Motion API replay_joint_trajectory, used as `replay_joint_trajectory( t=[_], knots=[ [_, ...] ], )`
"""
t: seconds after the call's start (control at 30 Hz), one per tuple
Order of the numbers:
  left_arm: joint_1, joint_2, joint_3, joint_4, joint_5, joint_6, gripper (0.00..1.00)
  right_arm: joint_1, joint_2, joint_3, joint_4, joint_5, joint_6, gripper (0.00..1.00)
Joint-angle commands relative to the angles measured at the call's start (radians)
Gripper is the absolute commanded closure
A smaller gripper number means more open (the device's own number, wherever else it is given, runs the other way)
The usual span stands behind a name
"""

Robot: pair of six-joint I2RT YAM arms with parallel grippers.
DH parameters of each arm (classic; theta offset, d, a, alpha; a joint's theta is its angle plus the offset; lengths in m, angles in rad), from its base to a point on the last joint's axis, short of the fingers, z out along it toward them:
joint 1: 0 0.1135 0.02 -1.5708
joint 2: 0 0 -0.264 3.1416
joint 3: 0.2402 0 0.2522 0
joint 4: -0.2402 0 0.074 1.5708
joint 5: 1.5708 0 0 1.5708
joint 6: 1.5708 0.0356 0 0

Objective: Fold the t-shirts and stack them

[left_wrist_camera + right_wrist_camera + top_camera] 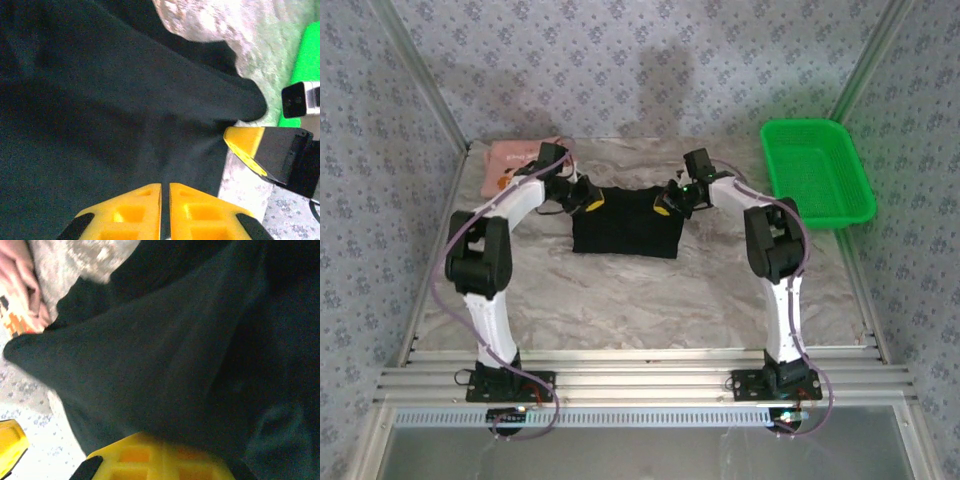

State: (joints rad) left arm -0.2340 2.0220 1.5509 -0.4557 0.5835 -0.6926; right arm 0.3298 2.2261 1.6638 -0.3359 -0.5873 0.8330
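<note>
Here I am with both arms stretched out, elbows raised and forearms angling in toward each other! My left arm (480, 255) bends in from the left and my right arm (775, 240) mirrors it. The left gripper (165, 186) points down, its yellow fingers pinched to a sliver and hovering over the black shirt (625, 225). The right gripper (668, 203) is clamped tight on the same shirt, with cloth draped over its tips. The two grippers sit level, facing each other, a gap between them

Grey floral-patterned walls (640, 60) on three sides; marbled grey tabletop (650, 295); aluminium rails (640, 378) along near edge.
</note>
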Motion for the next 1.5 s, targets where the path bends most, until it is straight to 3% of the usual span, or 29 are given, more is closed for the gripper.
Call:
replay_joint_trajectory(
  t=[0.0,0.07,0.13,0.3,0.33,0.6,0.77,0.87,1.0,1.47],
  knots=[
    [0.007,0.105,0.131,0.041,-0.01,0.013,0.86,-0.024,0.082,0.096,0.066,0.03,0.057,0.97],
    [0.011,0.169,0.195,0.067,-0.014,-0.002,0.82,-0.038,0.127,0.146,0.09,0.05,0.076,0.91],
    [0.017,0.235,0.275,0.074,-0.013,-0.019,0.71,-0.053,0.162,0.181,0.136,0.059,0.116,0.86],
    [0.033,0.369,0.455,0.057,-0.019,-0.046,0.46,-0.08,0.208,0.221,0.241,0.062,0.208,0.54],
    [0.036,0.37,0.466,0.068,-0.008,-0.057,0.43,-0.08,0.203,0.224,0.245,0.058,0.217,0.52],
    [0.047,0.093,0.407,0.017,0.008,-0.019,0.29,-0.075,-0.009,0.139,0.103,0.033,0.105,0.38],
    [0.077,-0.108,0.169,-0.051,-0.051,0.047,0.23,-0.051,-0.174,0.082,-0.134,0.102,-0.114,0.15],
    [0.078,-0.154,0.088,-0.142,-0.139,0.137,0.17,-0.043,-0.287,-0.003,-0.157,0.124,-0.19,0.07],
    [0.057,-0.142,0.031,-0.18,-0.26,0.2,0.13,-0.028,-0.427,-0.117,-0.172,0.135,-0.248,0.04],
    [-0.064,0.141,0.167,-0.209,-0.422,0.162,0.11,0.0,-0.809,-0.437,-0.202,0.104,-0.268,0.01]
  ],
)
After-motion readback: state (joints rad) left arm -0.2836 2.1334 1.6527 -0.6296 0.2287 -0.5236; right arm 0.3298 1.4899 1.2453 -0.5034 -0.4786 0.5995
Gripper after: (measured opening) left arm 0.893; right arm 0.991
